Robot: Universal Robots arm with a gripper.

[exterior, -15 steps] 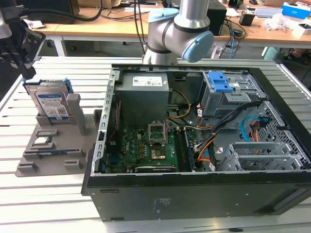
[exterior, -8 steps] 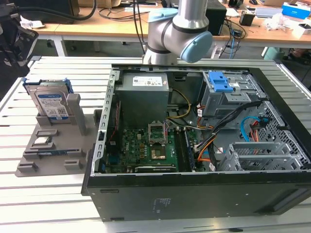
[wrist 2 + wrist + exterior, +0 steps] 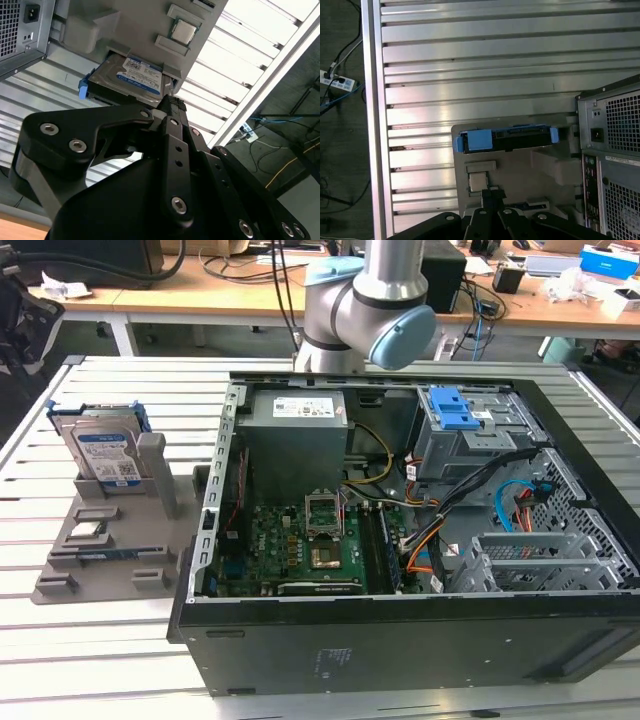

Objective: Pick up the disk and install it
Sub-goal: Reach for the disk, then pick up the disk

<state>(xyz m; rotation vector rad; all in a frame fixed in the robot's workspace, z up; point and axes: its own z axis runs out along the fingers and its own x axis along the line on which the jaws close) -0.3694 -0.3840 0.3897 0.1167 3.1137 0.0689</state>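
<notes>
Slatted metal table (image 3: 90, 660) carries an open case (image 3: 400, 640) and, toward the exterior view's left, a grey rack (image 3: 130, 530) where I see the disk (image 3: 105, 455) standing upright in its slot, well apart from the case. That view gives me the arm (image 3: 365, 300) behind the case; both wrist views add the gripper (image 3: 170, 102), fingertips pressed together on nothing, apart from the disk, plus a chip (image 3: 183, 31) lying in the rack near it
</notes>
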